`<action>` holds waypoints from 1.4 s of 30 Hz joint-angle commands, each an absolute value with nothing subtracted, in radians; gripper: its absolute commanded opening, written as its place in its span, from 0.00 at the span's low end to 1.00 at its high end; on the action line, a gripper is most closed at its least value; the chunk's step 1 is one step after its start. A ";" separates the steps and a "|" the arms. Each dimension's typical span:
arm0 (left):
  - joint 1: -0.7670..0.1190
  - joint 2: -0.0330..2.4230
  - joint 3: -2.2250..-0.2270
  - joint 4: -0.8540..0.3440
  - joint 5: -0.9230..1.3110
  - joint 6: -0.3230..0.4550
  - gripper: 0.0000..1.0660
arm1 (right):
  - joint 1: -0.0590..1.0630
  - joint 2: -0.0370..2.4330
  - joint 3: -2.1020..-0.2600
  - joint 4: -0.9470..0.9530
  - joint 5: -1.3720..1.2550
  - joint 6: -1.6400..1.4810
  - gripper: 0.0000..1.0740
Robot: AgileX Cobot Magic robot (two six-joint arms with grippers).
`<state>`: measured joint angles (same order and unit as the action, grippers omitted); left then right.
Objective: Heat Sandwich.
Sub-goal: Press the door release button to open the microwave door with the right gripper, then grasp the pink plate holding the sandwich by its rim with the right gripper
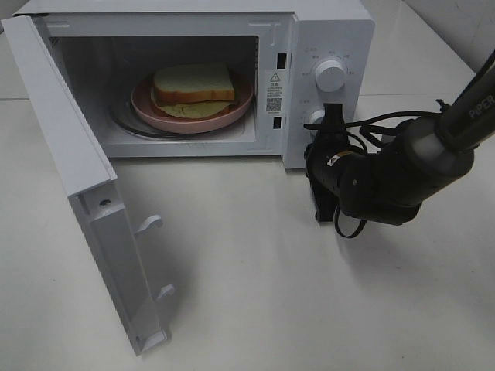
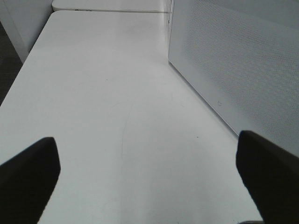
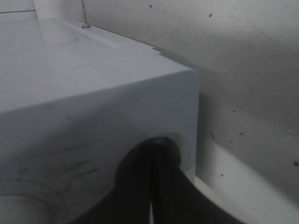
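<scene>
1. The microwave point(image 1: 329, 35) stands on the white table point(image 1: 271, 278) with its door point(image 1: 66, 147) swung wide open to the left of the exterior view.
2. Inside the cavity a round pink plate point(image 1: 151, 108) rests on the glass turntable point(image 1: 124, 127).
3. The sandwich point(image 1: 193, 83) lies on that plate, flat, its crust edge facing the opening and pale filling spreading out beneath the bread onto the plate.
4. The control panel, right of the cavity, has an upper knob point(image 1: 332, 76) and a lower knob point(image 1: 314, 117).
5. The right arm point(image 1: 402, 166) reaches in from the right of the exterior view, low over the table, with its wrist turned toward the control panel.
6. The right jaws are pressed together with nothing between them. Their tips sit at the panel just beside the lower knob, near the microwave's right front corner point(image 3: 187, 93). Whether they touch the knob cannot be told.
7. The left arm is out of the exterior view. Its wrist view shows the left jaws spread wide and holding nothing, with one dark finger point(image 2: 28, 175) on each side.
8. They hang over bare table point(image 2: 93, 93), next to a white perforated panel point(image 2: 233, 60).
</scene>
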<state>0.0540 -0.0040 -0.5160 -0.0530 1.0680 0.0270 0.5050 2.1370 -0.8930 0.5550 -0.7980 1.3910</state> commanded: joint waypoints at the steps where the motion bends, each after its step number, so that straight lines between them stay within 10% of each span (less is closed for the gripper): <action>1: 0.057 -0.012 -0.515 -0.061 1.068 0.024 0.92 | 0.499 2.091 -0.880 0.480 -0.858 1.400 0.00; 21: 0.057 -0.012 -0.515 -0.061 1.068 0.023 0.92 | 0.505 1.869 -0.675 0.447 -0.584 1.241 0.01; 42: 0.057 -0.012 -0.515 -0.061 1.068 0.023 0.92 | 0.502 1.666 -0.746 0.390 0.146 0.412 0.04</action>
